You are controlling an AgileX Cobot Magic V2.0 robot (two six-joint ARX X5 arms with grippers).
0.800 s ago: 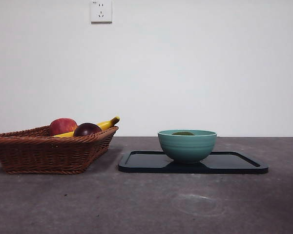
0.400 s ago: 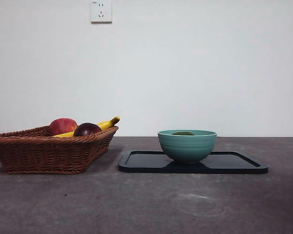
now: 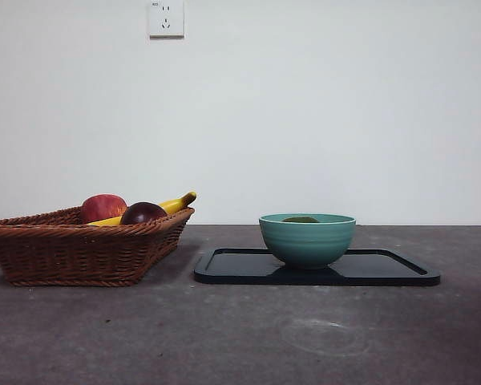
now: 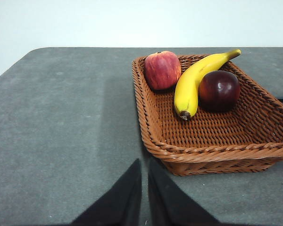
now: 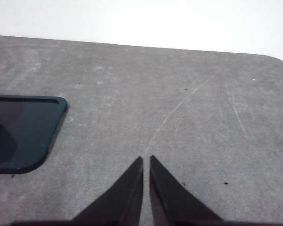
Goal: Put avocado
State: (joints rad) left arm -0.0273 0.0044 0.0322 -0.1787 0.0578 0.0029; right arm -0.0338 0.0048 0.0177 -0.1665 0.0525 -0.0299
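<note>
Apparently done: the avocado (image 3: 301, 219) lay in the teal bowl (image 3: 307, 241) on the black tray (image 3: 385, 269).
My left claw (image 4: 144, 188) hung nearly shut and empty just short of the basket (image 4: 212, 153); my right claw (image 5: 146, 183), likewise nearly shut and empty, hovered over bare bench (image 5: 179, 103) beside the tray's corner. Nothing seemed left.

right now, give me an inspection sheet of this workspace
surface: grey table, faint scuffs and scratches
job's things: avocado lies in the teal bowl, only its top shows; bowl stands on the black tray
clutter: wicker basket holding red apple, banana, dark purple-brown fruit
grippers: left gripper shut, empty, near the basket; right gripper shut, empty, over bare table beside the tray
cables: nothing seen
surroundings: white wall, wall socket
</note>
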